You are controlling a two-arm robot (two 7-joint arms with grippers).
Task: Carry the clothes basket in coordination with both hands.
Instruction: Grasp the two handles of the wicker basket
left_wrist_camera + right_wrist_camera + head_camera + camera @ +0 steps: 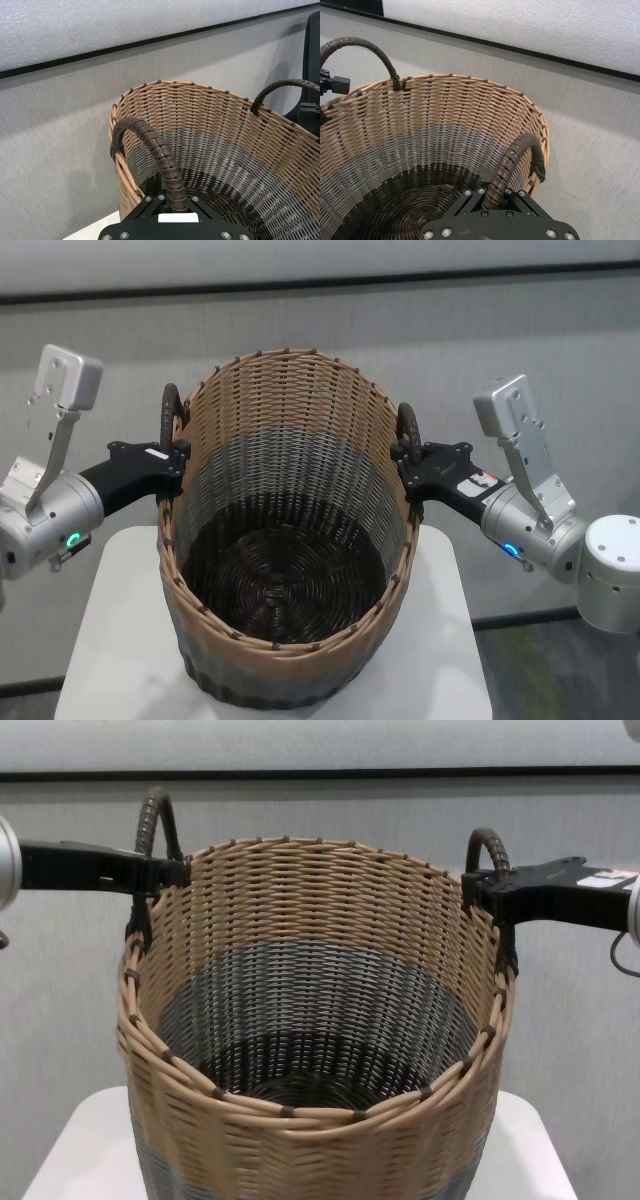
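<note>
The clothes basket (285, 570) stands upright on the white table (120, 640). The left gripper (172, 455) clamps its nine-o'clock handle (170, 405); the right gripper (408, 460) clamps the three-o'clock handle (408, 420).

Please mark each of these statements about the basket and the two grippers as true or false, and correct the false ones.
1. The left gripper is shut on the basket's left handle. True.
2. The right gripper hangs open, apart from the basket. False: it is shut on the right handle.
3. The basket is full of clothes. False: it is empty; its dark woven bottom shows.
4. The basket stands upright on a white table. True, as far as the head view shows.
5. The basket's top band is dark brown. False: the top band is tan, the middle grey, the base dark brown.
</note>
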